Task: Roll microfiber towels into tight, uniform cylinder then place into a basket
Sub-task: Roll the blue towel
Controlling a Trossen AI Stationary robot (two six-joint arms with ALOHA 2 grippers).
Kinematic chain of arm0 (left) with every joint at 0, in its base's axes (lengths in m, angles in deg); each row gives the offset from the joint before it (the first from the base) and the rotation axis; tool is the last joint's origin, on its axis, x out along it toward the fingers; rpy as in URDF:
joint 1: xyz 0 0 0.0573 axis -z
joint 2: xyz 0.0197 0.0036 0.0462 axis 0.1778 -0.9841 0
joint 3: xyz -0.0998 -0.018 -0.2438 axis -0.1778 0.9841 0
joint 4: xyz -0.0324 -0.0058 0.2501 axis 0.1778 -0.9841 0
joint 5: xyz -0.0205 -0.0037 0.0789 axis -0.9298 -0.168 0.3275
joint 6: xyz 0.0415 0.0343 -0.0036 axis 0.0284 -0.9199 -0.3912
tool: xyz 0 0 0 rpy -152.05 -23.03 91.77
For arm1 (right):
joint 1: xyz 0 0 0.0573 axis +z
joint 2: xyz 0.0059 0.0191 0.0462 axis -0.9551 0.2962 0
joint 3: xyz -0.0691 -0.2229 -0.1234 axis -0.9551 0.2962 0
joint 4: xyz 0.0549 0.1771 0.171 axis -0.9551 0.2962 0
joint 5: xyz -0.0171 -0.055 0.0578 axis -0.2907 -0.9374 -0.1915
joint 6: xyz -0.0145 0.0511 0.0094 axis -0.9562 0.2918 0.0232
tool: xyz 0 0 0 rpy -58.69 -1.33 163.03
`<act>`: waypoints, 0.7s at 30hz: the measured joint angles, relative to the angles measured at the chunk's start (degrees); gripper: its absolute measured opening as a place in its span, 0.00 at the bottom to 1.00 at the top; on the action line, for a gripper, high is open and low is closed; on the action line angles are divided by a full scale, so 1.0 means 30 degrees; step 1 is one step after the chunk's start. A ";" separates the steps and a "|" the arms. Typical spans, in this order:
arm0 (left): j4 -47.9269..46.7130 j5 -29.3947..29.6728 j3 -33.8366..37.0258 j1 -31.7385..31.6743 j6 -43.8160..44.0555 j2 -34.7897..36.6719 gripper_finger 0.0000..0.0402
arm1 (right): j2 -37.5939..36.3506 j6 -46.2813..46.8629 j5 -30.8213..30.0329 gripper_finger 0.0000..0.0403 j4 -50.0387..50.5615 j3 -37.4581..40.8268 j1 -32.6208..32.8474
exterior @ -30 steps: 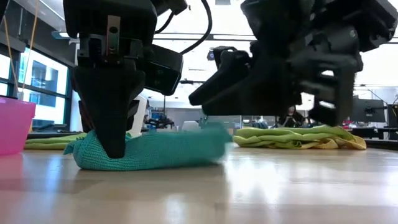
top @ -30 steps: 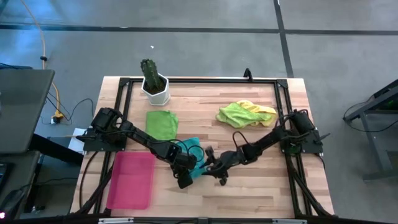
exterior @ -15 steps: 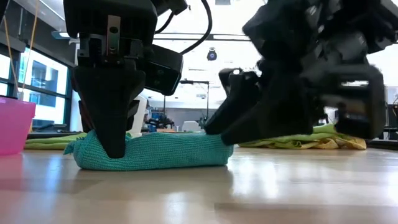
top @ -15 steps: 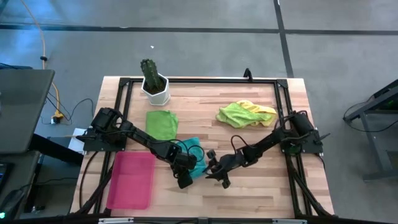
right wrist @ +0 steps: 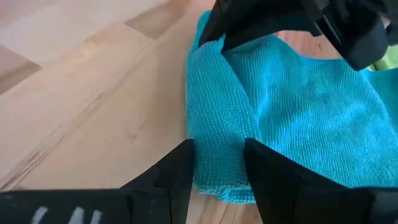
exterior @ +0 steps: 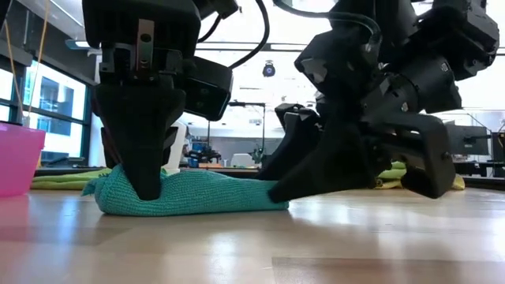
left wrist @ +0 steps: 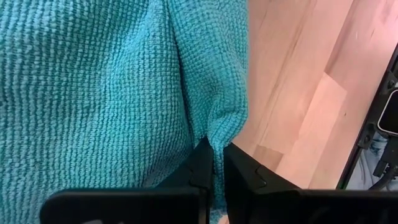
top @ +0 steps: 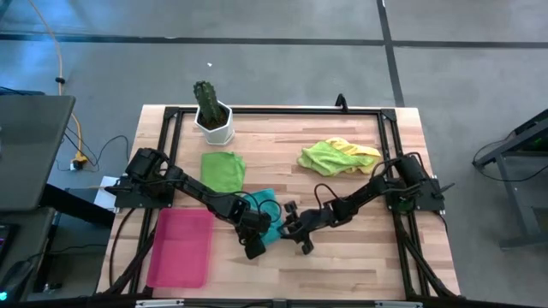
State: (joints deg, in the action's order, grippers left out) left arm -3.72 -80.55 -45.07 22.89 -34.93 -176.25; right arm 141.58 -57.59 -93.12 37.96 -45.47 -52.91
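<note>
**Both grippers on the teal towel, lower centre of the surface**

Going left to right in the high view, we see the pink basket point(top: 181, 248) at lower left on the wood surface point(top: 360, 257), nothing in it that we can make out. Just right of it the left gripper point(top: 254, 249) stands on the teal towel point(top: 268, 214), fingers point(left wrist: 205, 168) pressed together, pinching a fold at the towel's edge. The towel is partly rolled and lies flat on the surface in the low view. Next comes the right gripper point(top: 295, 235) at the towel's right end, fingers point(right wrist: 180, 165) spread, straddling the rolled edge. Above, the green towel point(top: 223, 169) lies left of centre, near the white pot with a cactus point(top: 211, 115). The lime green towel point(top: 330, 156) and the yellow towel point(top: 366, 152) lie bunched together at upper right.
</note>
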 joint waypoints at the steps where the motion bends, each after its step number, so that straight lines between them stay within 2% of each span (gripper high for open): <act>1: 0.0019 0.0000 0.0001 0.0000 0.0000 0.0000 0.03 | 0.0000 0.0059 -0.0002 0.35 0.0205 0.0000 0.0007; 12: 0.0053 0.0000 -0.0001 0.0000 0.0317 0.0000 0.07 | 0.0067 0.1527 0.0054 0.33 0.0598 -0.0018 0.0000; 16: 0.0062 -0.0002 -0.0001 0.0000 0.0328 0.0000 0.07 | 0.0541 0.2623 0.0009 0.26 0.0355 -0.0066 0.0000; 21: 0.0147 0.0054 -0.0001 0.0007 0.0160 0.0000 0.07 | 0.1049 0.4188 0.0054 0.12 0.0317 -0.0066 -0.0010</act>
State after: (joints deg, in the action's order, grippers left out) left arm -3.27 -80.39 -45.07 22.91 -34.45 -176.25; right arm 144.72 -45.02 -92.96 38.91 -45.67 -52.94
